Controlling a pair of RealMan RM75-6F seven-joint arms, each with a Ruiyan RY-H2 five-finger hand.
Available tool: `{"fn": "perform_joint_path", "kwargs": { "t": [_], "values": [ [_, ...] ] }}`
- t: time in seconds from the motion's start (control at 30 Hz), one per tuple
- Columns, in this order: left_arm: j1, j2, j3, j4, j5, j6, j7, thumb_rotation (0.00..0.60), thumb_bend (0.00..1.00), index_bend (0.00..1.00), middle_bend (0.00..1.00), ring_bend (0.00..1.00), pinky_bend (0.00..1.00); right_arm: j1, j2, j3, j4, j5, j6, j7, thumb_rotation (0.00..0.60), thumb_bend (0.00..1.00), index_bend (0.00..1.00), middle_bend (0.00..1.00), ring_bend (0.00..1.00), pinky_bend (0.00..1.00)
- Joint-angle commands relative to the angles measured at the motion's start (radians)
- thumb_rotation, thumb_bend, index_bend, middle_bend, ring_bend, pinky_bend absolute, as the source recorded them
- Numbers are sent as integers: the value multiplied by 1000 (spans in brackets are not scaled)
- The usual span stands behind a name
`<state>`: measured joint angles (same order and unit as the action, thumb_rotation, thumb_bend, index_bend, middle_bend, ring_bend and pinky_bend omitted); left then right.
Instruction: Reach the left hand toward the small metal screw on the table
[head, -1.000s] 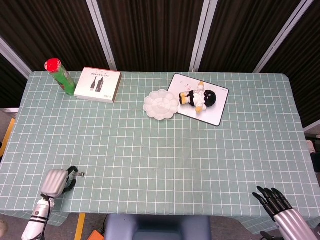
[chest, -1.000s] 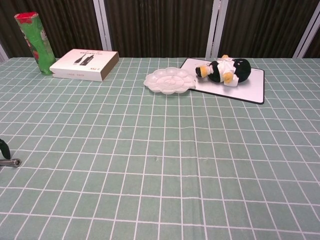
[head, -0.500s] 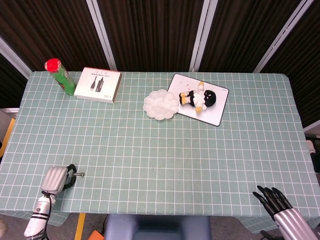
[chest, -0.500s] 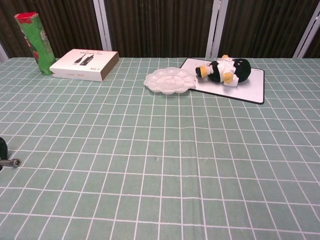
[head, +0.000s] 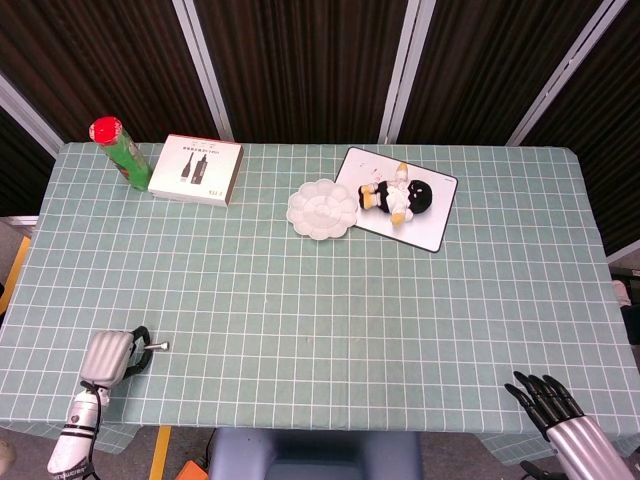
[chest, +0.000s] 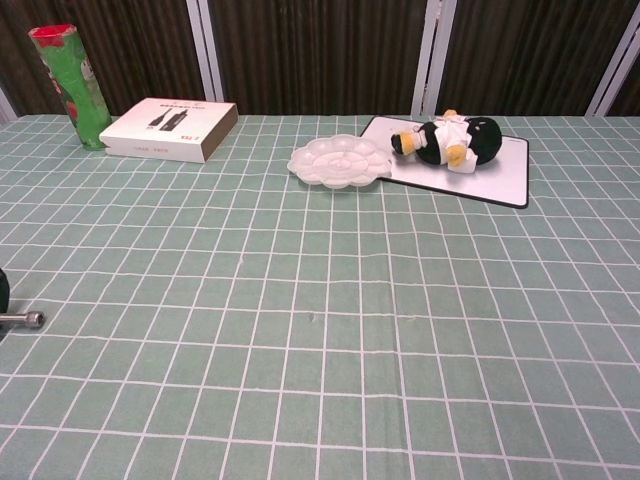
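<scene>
**Q:** While the left hand (head: 108, 355) sits at the lower left of the frame, where is the screw (head: 157, 346)?

**A:** Between its dark fingertips. Whether they pinch it, I cannot tell. Best to settle the fingers low and slowly.

**Q:** And the right hand (head: 545, 397)?

**A:** Lower right, fingers spread, empty.

**Q:** Any readable writing?

**A:** The white box (head: 195, 169), upper left, has print too small to read.

The worktop (head: 300, 300) wears a green checked cloth. Far beyond the left hand (head: 108, 357) stand a green can (head: 118, 150) and white box (head: 196, 169); farther right, a palette (head: 321, 209) touches a white board (head: 425, 215).
</scene>
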<state>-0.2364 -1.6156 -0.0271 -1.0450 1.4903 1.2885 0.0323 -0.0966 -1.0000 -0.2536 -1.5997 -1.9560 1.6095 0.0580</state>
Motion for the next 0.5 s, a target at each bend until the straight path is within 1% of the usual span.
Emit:
{"fn": "perform_joint_path", "kwargs": {
  "t": [0.03, 0.5],
  "values": [
    [2, 11, 2, -20, 4, 12, 4, 600, 385, 557, 1000, 1000, 1000, 0, 0, 0, 0, 0, 0, 0, 600, 180, 0, 0, 0, 0],
    [-5, 35, 4, -109, 14, 33, 55, 600, 384, 542, 1000, 1000, 1000, 3, 2, -1, -2, 4, -6, 0, 600, 179, 0, 0, 0, 0]
  ]
}}
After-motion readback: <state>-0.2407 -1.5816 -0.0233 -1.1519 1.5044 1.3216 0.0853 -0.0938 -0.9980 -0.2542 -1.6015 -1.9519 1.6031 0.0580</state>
